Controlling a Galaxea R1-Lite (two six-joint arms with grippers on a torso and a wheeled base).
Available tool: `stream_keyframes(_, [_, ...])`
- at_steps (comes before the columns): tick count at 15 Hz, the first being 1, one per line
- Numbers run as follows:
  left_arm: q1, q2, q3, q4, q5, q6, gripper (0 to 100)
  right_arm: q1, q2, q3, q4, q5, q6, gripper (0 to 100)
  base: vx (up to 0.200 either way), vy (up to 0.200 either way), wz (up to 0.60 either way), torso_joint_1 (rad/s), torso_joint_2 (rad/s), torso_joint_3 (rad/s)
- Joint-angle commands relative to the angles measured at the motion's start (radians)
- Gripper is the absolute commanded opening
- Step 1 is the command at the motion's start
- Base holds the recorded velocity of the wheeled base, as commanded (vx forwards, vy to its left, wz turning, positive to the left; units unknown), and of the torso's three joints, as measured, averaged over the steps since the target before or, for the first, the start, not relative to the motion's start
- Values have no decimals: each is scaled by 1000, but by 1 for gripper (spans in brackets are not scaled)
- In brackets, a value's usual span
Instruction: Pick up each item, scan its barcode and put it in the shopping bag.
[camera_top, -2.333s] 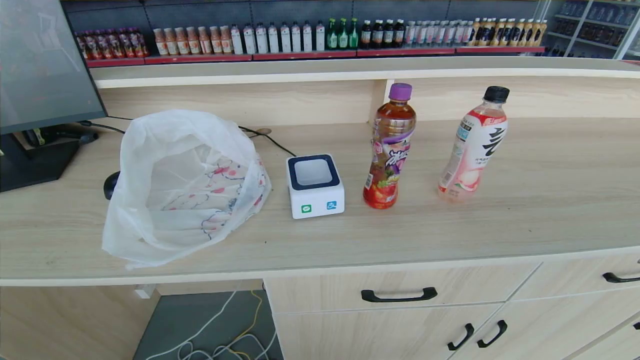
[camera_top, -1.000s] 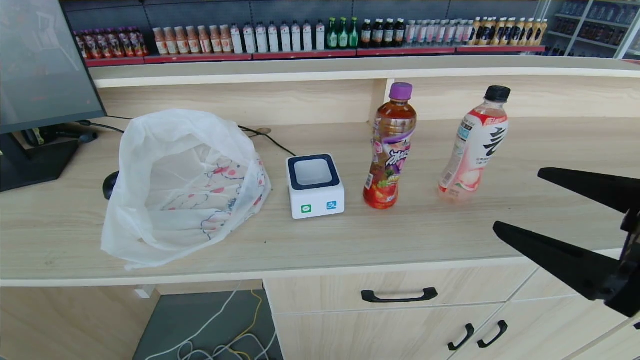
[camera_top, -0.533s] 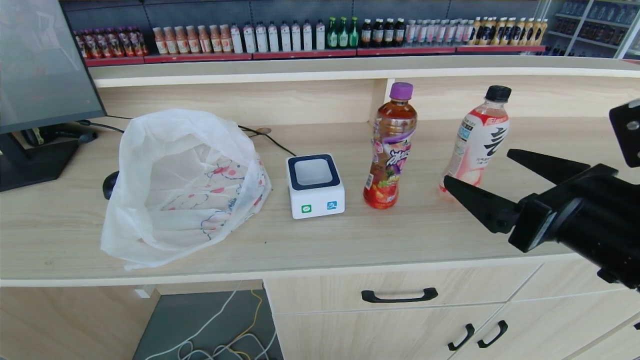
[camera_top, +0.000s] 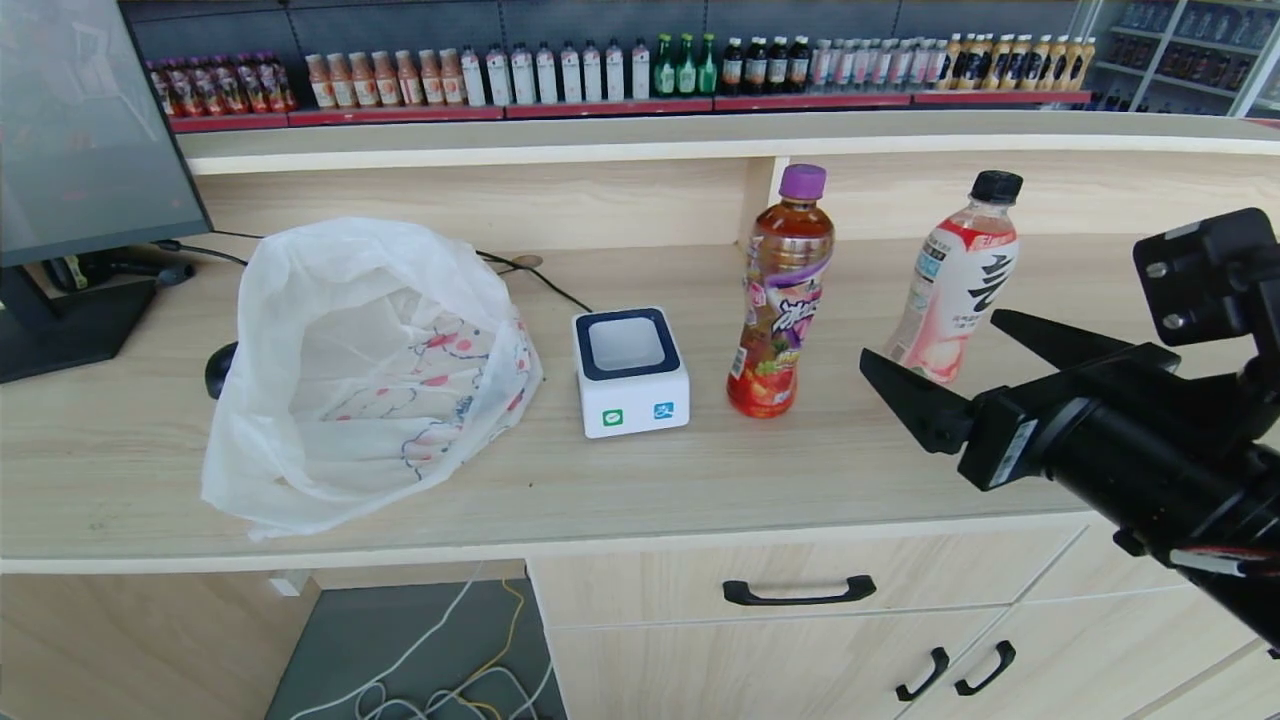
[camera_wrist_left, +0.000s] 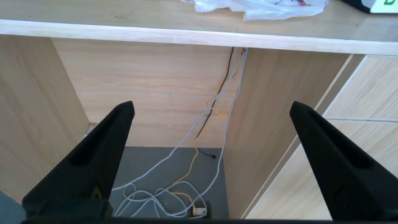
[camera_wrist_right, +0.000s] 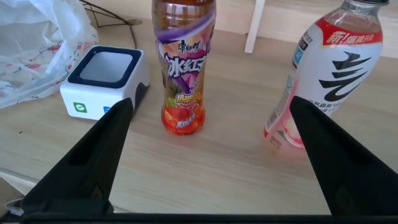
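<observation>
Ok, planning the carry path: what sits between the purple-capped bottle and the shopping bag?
The white scanner box stands between the purple-capped bottle and the shopping bag, touching neither; the head view shows it.

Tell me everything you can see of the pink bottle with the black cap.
The pink bottle is a clear plastic drink bottle with a black screw cap, pale pink liquid and a white-and-pink label with a red band near the shoulder and large black characters. It stands upright and capped on the wooden counter, on the robot's right of the purple-capped bottle and apart from it. The open right gripper is beside its lower part; no contact shows.
</observation>
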Motion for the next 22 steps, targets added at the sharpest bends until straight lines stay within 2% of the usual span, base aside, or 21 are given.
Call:
stream_keyframes(1, [0,0,0,0,0,0,100,0,46,8,-41,-6,-3,100,0,0,0,0,0,0])
stream_keyframes(3, [0,0,0,0,0,0,100,0,63,7,-63,-9,-3,100,0,0,0,0,0,0])
stream_keyframes(4, [0,0,0,0,0,0,100,0,119,2,-126,-12,-1,100,0,0,0,0,0,0])
stream_keyframes(10, [0,0,0,0,0,0,100,0,250,-38,-267,-9,-1,100,0,0,0,0,0,0])
stream_keyframes(17, [0,0,0,0,0,0,100,-3,325,-61,-293,-8,-3,100,0,0,0,0,0,0])
stream_keyframes(22, [0,0,0,0,0,0,100,-27,405,-176,-295,-5,3,100,0,0,0,0,0,0])
